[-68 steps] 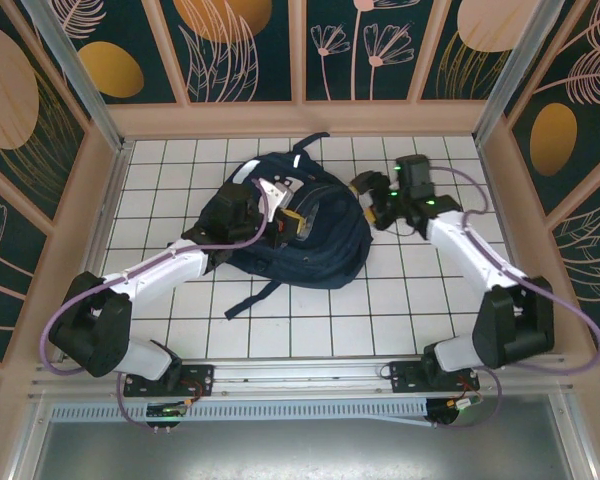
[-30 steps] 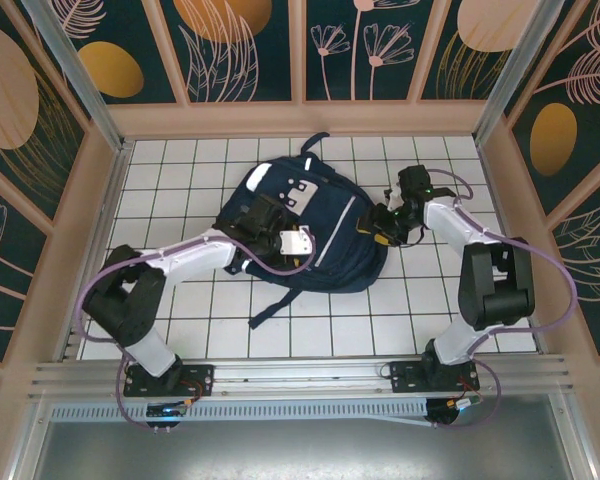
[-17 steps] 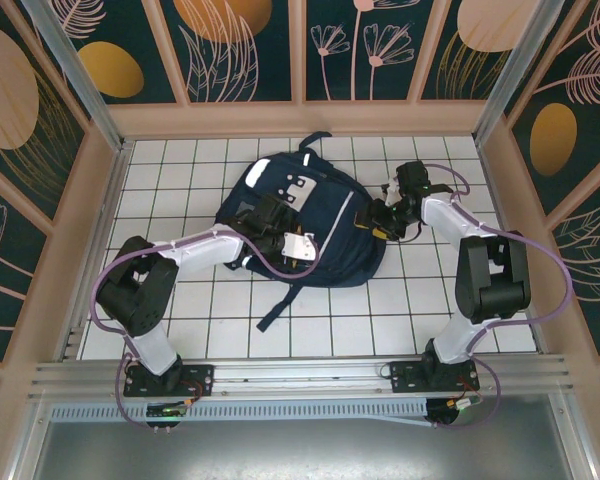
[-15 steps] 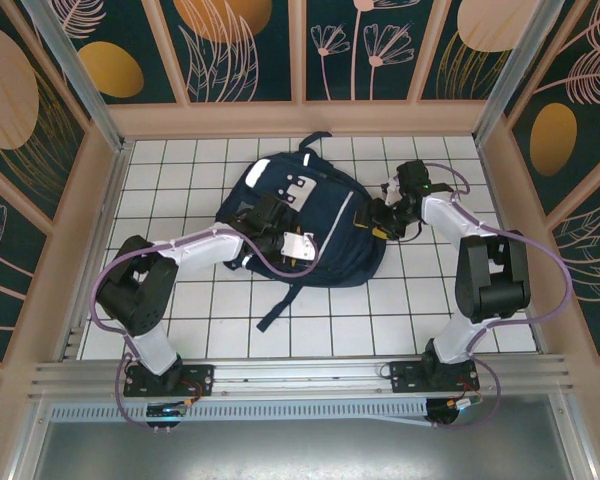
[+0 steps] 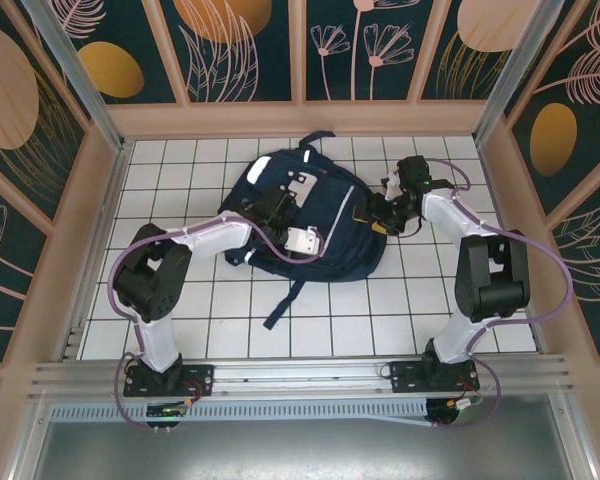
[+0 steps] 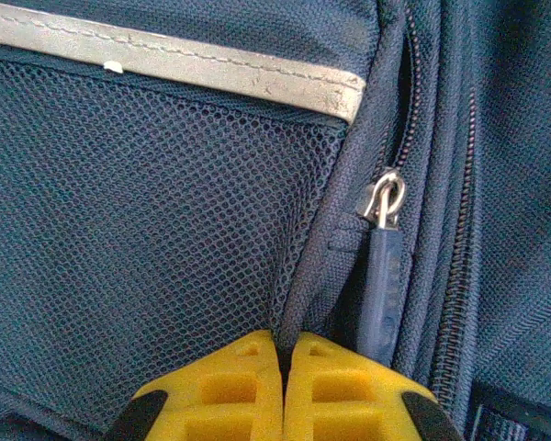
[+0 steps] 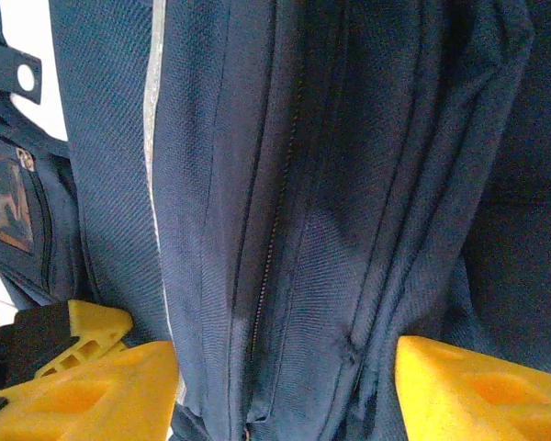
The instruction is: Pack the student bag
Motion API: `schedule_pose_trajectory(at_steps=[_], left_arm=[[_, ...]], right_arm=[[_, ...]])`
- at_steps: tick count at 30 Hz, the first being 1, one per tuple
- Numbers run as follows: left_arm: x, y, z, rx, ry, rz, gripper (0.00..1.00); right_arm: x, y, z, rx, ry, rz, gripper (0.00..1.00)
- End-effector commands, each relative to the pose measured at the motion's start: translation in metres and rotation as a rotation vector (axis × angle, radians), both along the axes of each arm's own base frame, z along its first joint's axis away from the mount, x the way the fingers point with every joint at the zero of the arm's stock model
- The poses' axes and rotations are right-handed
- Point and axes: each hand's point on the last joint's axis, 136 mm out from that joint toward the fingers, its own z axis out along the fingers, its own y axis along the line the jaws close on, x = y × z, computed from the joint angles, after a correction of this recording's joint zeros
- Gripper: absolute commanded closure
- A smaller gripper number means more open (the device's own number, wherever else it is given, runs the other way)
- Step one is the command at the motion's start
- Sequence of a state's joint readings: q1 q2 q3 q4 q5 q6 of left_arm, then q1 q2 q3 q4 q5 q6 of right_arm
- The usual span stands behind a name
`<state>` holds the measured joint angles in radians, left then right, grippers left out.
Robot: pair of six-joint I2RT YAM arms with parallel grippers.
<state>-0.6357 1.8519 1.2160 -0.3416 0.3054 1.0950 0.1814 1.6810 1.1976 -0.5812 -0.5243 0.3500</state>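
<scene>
White arms point(image 5: 215, 238) with black joints point(image 5: 152, 280), purple cables point(image 5: 568, 285), yellow pincer fingers point(image 6: 340, 386).

White gridded tabletop point(image 5: 400, 320), teal floral wall panels point(image 5: 365, 50) (tan wooden frames point(image 5: 300, 118))

Overhead looks down; both wrist views seemingly hug student bag point(image 5: 330, 238).

We are seeing student bag point(image 5: 310, 225) running past every edge in both wrist views, outline cut off. On left end effector point(image 6: 282, 390), yellow fingers point(image 6: 220, 390) are getting cropped by bottom edge; whether seam point(image 6: 303, 276) is pinched between pressed-together pads, we are failing to tell. Lower end of zipper pull point(image 6: 381, 285) is hiding behind finger. On right end effector point(image 7: 285, 395), spread fingers point(image 7: 477, 386) are getting cropped too. Brown patch point(image 7: 5, 207) is getting clipped at left edge. In top view, bag is covering part of counter point(image 5: 400, 310).
</scene>
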Motion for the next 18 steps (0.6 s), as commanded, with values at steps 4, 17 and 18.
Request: schedule_pose_trajectory(at_steps=[4,17,18], left_arm=[[-0.015,-0.019,0.057,-0.222,0.06,0.001,1.0],[-0.034,-0.014,0.044,-0.232,0.12,-0.013,0.82],[-0.034,-0.009,0.037,-0.202,0.113,-0.008,0.58]], right_arm=[[-0.014,0.013,0.016,0.027,0.002,0.012,0.35],[-0.002,0.056,0.014,0.14,-0.019,0.104,1.0],[-0.001,0.056,0.017,0.145,-0.025,0.11,1.0]])
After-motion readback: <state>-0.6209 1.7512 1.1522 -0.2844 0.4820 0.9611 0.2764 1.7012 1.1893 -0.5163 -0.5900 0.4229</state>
